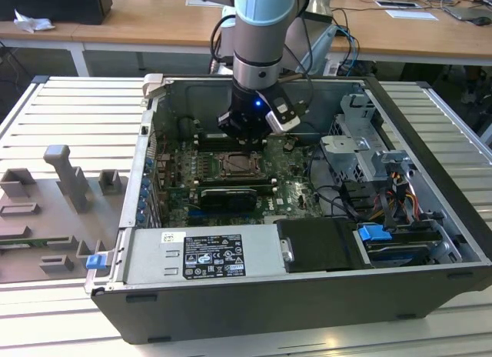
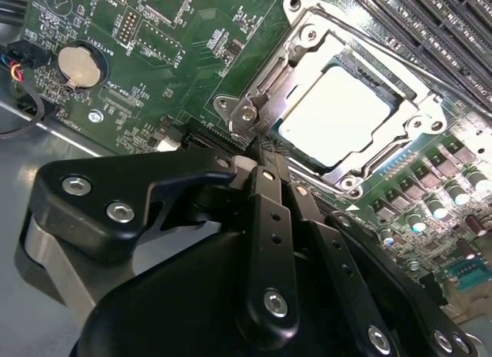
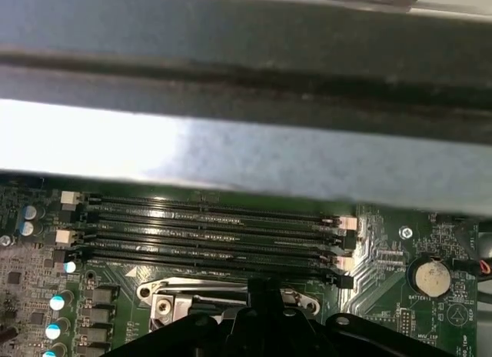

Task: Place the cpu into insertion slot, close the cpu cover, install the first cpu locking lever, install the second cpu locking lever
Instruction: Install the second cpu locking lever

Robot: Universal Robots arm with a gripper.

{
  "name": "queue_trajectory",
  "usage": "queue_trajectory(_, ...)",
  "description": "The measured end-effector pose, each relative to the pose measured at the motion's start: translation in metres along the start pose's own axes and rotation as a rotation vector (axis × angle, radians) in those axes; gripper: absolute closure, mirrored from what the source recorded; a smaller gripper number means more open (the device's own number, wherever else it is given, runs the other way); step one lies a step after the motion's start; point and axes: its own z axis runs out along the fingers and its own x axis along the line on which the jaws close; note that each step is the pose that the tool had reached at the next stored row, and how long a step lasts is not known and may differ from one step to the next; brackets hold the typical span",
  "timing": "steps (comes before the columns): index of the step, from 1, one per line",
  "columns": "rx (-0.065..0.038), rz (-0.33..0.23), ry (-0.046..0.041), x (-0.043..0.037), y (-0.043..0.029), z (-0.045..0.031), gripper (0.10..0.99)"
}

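Inside open computer case (image 1: 430,180), exterior view: gripper (image 1: 244,135) low over insertion slot (image 1: 237,166) on motherboard (image 1: 296,191)
Second wrist view: fingers (image 2: 270,180) pressed together, tips at cpu cover (image 2: 407,130) edge; cpu (image 2: 338,115) seated, cover down around it
First wrist view: memory slots (image 3: 207,226) beside socket

Arm (image 1: 261,34) comes down near-vertical from above, wrist pointing straight down, blue light lit on the wrist housing. Gripper (image 2: 260,145) hangs low at the end of it, black linkages spread wide at the base and converging twd the tips. In the second wrist view the jaws look pressed together w/ nothing between them, though the tips are partly hidden by their own links.
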Motion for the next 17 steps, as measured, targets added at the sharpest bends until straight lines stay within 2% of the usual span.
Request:
queue_trajectory(9, 0.0, 0.0, -0.0001, 0.0003, -0.004, -0.0004, 0.98)
queue_trajectory(13, 0.0, 0.0, 0.0, 0.0003, -0.0037, -0.0065, 0.98)
queue_trajectory(17, 0.0, 0.0, 0.0001, 0.0001, -0.0027, -0.0161, 0.98)
